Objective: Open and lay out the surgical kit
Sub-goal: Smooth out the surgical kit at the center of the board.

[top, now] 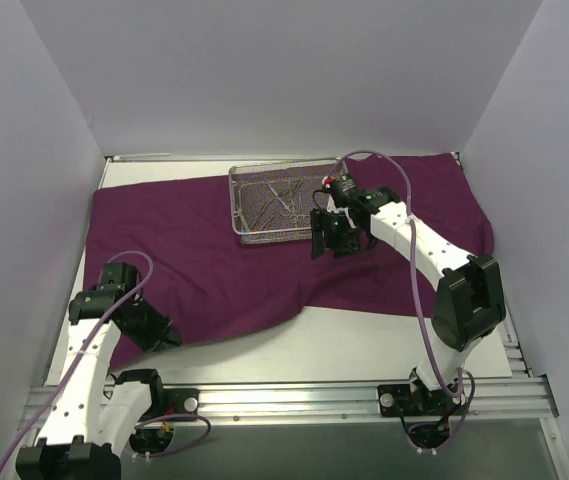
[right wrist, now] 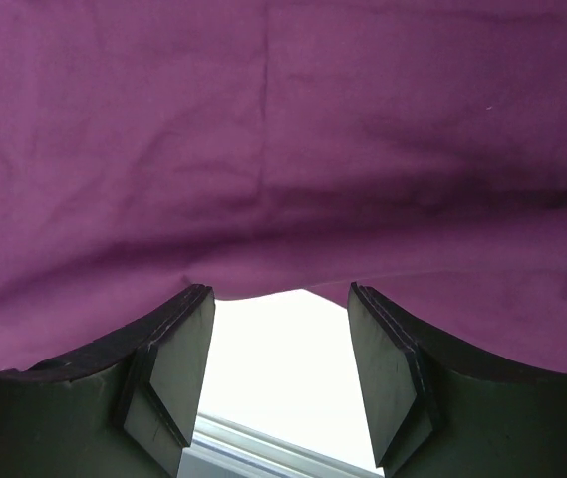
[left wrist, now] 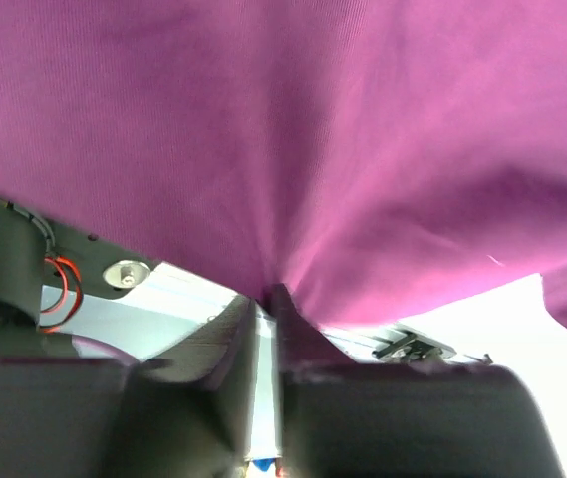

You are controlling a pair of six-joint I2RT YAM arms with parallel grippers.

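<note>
The dark magenta cloth wrap (top: 214,260) lies spread over most of the table. On its far middle stands the silver wire-mesh tray (top: 276,203), with slim metal instruments (top: 284,192) inside. My left gripper (top: 161,336) is at the cloth's near-left edge. In the left wrist view its jaws (left wrist: 266,296) are shut on the cloth (left wrist: 293,129), and folds fan out from the pinch. My right gripper (top: 332,243) hovers over the cloth just off the tray's near-right corner. In the right wrist view it (right wrist: 281,309) stands open with nothing between the fingers, above the cloth (right wrist: 283,149).
Bare white table (top: 344,345) shows in front of the cloth's near edge. A metal rail (top: 294,400) with the arm bases runs along the near side. White walls close in the left, back and right. The cloth's right end (top: 469,215) bunches against the right wall.
</note>
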